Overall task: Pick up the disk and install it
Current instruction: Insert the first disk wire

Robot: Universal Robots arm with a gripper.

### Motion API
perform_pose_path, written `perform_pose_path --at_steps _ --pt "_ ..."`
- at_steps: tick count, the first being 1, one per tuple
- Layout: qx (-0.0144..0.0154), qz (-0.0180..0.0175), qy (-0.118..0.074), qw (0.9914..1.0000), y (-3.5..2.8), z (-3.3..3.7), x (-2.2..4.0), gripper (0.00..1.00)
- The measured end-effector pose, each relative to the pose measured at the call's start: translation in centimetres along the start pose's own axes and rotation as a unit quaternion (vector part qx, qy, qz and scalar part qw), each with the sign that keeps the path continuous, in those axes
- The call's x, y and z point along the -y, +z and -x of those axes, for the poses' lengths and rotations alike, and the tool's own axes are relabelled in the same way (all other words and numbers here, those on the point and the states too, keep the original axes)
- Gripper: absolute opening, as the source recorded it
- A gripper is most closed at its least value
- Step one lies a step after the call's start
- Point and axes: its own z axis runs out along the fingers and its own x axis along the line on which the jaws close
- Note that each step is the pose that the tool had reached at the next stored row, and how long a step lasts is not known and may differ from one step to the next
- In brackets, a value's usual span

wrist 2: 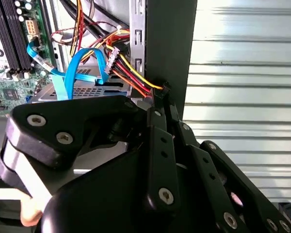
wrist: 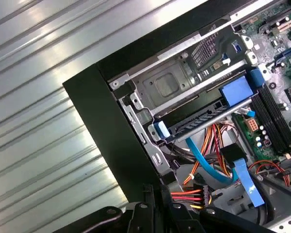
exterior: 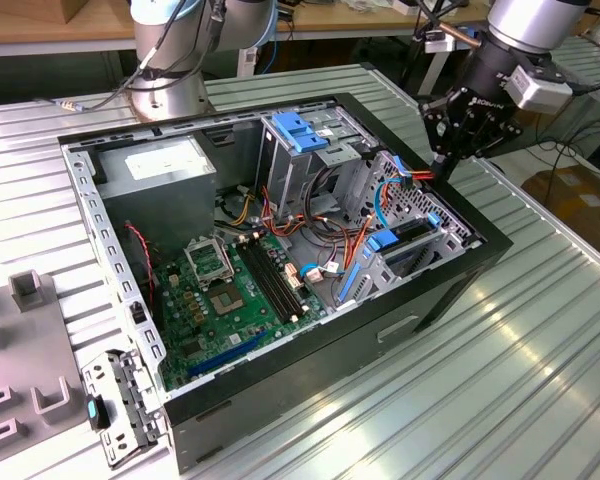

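While the grooved metal surface (exterior: 540,330) spreads under everything, we see the open black computer case (exterior: 440,300) lying on it, its inside turned upward. Within the case the grey power supply (exterior: 165,175) sits at the far corner toward the exterior view's left, and the green motherboard (exterior: 220,300) covers the floor in front of it.

Toward the exterior view's right stands the metal drive cage (exterior: 395,270), just inside the case's black wall. We find the disk (exterior: 412,232) standing on edge in that cage, its dark body between blue rails. In the first wrist view the disk (wrist: 199,122) shows as a dark slab edge-on in a cage slot, with a blue tab at each end.

Above the case's rim on the exterior view's right hangs the arm (exterior: 520,40), pointing down. Its end effector (exterior: 443,160) reaches just over the top of the wall, beside the cage. In the second wrist view the end effector (wrist 2: 160,99) has its fingers drawn narrow, close together. Their tips meet a small black plug (wrist 2: 161,89) on red, yellow and black wires (wrist 2: 131,68). Most likely they pinch it. A light-blue flat cable (wrist 2: 82,68) loops just beside those wires.
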Motion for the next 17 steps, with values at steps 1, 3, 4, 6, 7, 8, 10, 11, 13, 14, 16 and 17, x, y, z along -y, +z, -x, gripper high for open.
perform_pose_path --at_steps 1,3,4,6,7,8,10,11,13,14,16,17 --pt "0.0001 -0.0001 0.001 1.00000 0.02 0.09 -0.05 0.16" --pt "0.0000 0.0000 0.001 1.00000 0.00 0.42 -0.26 0.16" --pt "0.0000 -0.0001 0.001 1.00000 0.01 0.58 -0.37 0.16" --pt "0.0000 0.0000 0.003 1.00000 0.03 0.86 -0.55 0.16" --pt "0.0001 0.0000 0.006 0.99998 0.04 0.88 -0.56 0.16" --pt "0.0000 0.0000 0.008 0.99996 0.05 0.91 -0.57 0.16" --pt "0.0000 0.0002 0.019 0.99982 0.07 0.95 -0.60 0.16" --pt "0.0000 0.0002 0.026 0.99965 0.08 0.96 -0.60 0.16" --pt "0.0001 0.0003 0.036 0.99936 0.08 0.97 -0.60 0.16" --pt "0.0000 0.0004 0.040 0.99921 0.08 0.98 -0.61 0.16" --pt "0.0001 0.0004 0.047 0.99890 0.08 1.01 -0.63 0.16" --pt "0.0001 0.0005 0.050 0.99873 0.08 1.04 -0.65 0.16"
